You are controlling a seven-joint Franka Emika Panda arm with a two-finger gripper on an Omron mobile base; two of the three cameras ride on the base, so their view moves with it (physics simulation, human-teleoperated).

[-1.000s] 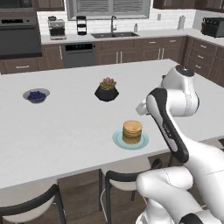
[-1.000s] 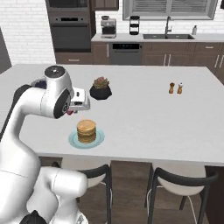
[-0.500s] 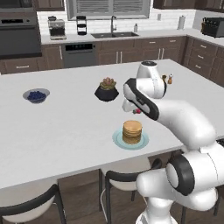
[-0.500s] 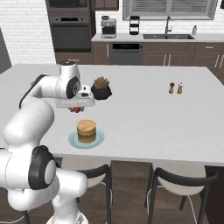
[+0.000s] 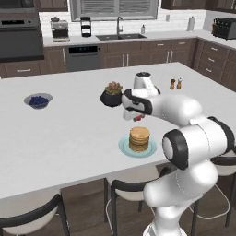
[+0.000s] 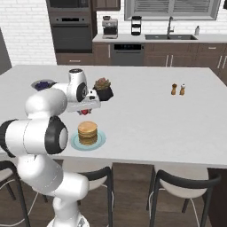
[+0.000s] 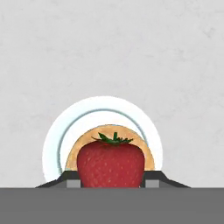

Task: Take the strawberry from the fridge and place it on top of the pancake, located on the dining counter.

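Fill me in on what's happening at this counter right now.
The robot's gripper is shut on the strawberry and holds it above the dining counter, over the pancake stack on its light-blue plate. The berry has not been set down yet. A black plant pot sits just beyond.

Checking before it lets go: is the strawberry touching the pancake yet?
Apart. The left base view shows the strawberry in the hand with white counter between it and the pancake below.

One strawberry, one pancake stack, two shakers.
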